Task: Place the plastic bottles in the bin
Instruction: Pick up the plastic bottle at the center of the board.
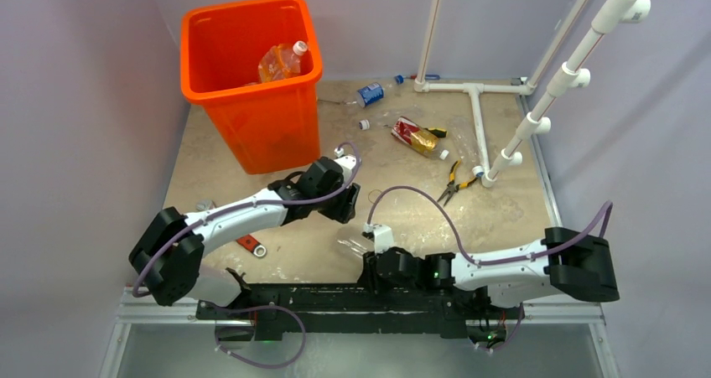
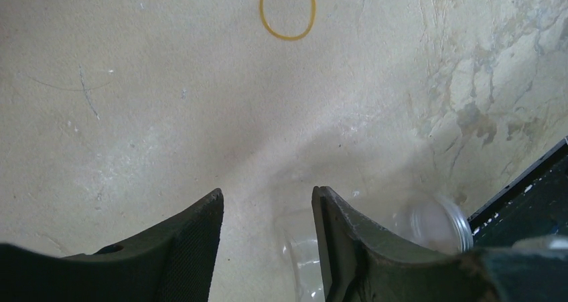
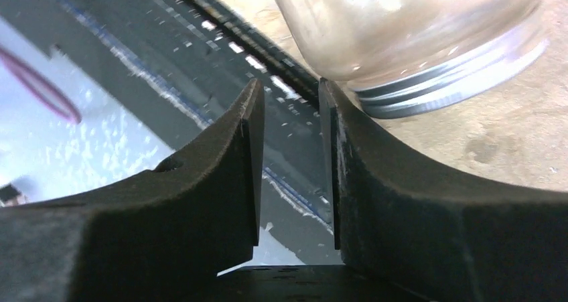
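The orange bin (image 1: pixel 251 68) stands at the back left, with an orange-tinted bottle (image 1: pixel 283 61) leaning inside its rim. A blue-labelled bottle (image 1: pixel 369 94) and a red-labelled bottle (image 1: pixel 416 136) lie behind the arms. A clear container with a silver threaded neck (image 1: pixel 354 245) lies near the front edge. It shows beside my left gripper's right finger (image 2: pixel 439 223) and just beyond my right gripper's tips (image 3: pixel 415 34). My left gripper (image 1: pixel 345 210) (image 2: pixel 268 198) is open and empty above the table. My right gripper (image 1: pixel 369 266) (image 3: pixel 289 88) is slightly open and empty.
Yellow-handled pliers (image 1: pixel 456 182) lie right of centre. A red-handled wrench (image 1: pixel 250 244) lies under the left arm. A white pipe frame (image 1: pixel 480 126) stands at the back right. A yellow rubber band (image 2: pixel 288 9) and a white cap (image 1: pixel 364 125) lie on the table.
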